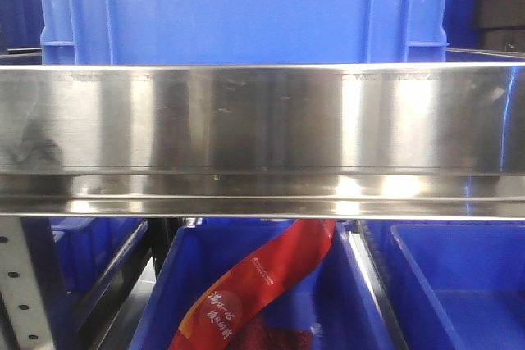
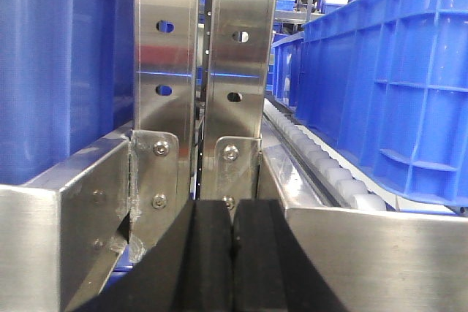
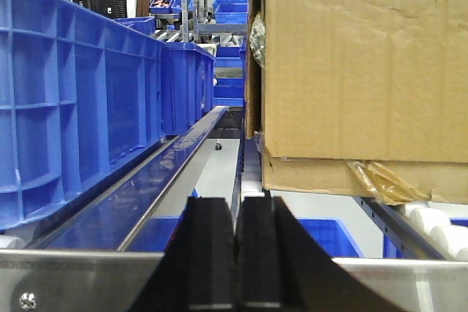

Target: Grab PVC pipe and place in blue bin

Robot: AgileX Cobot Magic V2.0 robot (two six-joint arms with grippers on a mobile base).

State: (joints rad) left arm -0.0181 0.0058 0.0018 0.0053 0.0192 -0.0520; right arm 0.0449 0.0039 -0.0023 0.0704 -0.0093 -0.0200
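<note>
Both arms are parked low at the front of the rack. The left end effector has its black pads pressed flat together with nothing between them, and the right end effector is the same, closed on air.

Just past the left one stands a pair of perforated steel uprights bolted to the front rail, very close. A forward reach there would likely strike metal. Open room lies to its right, along the roller track beside a blue crate.

The right one faces a narrow lane between a tall blue bin and a cardboard box overhanging the rollers. That box edge and the crinkled plastic under it look easy to snag.

The PVC pipe shows in none of the views, so I cannot say where it lies. The real hazard is reaching blind. From the front, a wide steel beam blocks most of the sight, with a lower blue bin holding a red packet beneath it. Any descent must clear that beam's lip first.
</note>
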